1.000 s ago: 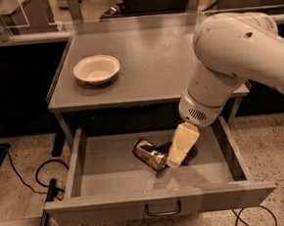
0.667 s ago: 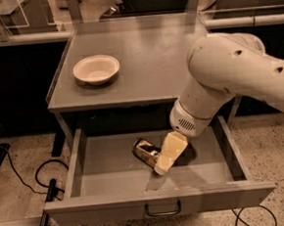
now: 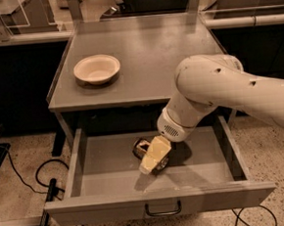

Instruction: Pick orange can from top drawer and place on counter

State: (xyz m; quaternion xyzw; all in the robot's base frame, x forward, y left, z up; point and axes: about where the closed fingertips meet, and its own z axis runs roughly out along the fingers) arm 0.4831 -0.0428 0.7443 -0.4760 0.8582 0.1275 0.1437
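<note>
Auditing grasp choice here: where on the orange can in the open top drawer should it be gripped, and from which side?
Probably across the round body of the orange can, midway between its ends, coming from above. It seems to lie on its side on the floor of the top drawer, whose walls block sideways approaches. The gripper is right over it, hiding much of it.

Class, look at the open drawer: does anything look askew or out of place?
The orange can seems to lie on its side in the top drawer, partly hidden under the gripper. Nothing looks spilled.
</note>
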